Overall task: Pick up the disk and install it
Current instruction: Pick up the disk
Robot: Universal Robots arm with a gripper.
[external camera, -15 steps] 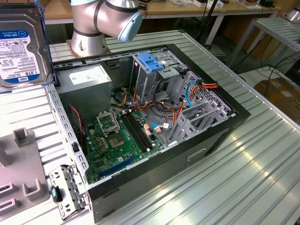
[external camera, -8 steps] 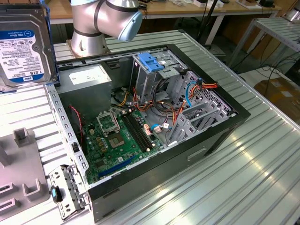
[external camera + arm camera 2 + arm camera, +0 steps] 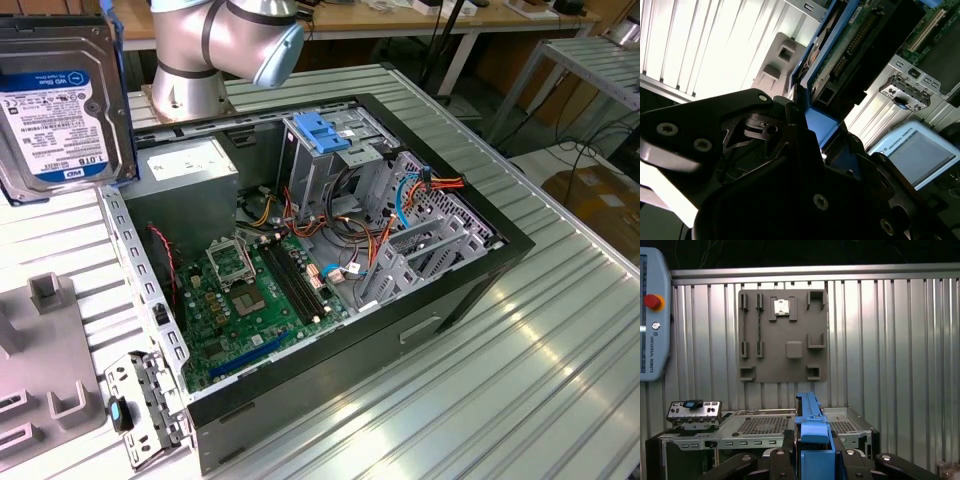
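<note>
- Location: the disk [image 3: 60,110] hangs in the air at the exterior view's left. It is above the ribbed worktop [image 3: 560,350] and the grey fixture plate [image 3: 40,340], and well apart from the open computer case [image 3: 500,250].
- Jaws: in the first wrist view the gripper [image 3: 812,455] has its jaws closed on the near end of the disk, one on each side of the thin blue-edged body.
- Orientation: the disk hangs on edge. Its long axis runs away from the gripper, down toward the worktop. In the exterior view the labelled face is toward the camera and its print reads roughly upright. In the second wrist view the circuit-board face [image 3: 850,45] shows.
- Which end carries the connector cannot be told with certainty.
- Handling (judgement): the body is rigid metal, dense for its size and sensitive to shock. It does not flex, so a tilted grasp is not absorbed.
- Handling (judgement): the metal faces are smooth and may slip under a light grip. The plastic blue rail [image 3: 126,100] gives somewhat more friction.
- Grasp zone (judgement): hold it on the side edges or rails near one end. Avoid pressure on the bare circuit board.
- The drive cage [image 3: 320,150] in the case is some way from the disk.
</note>
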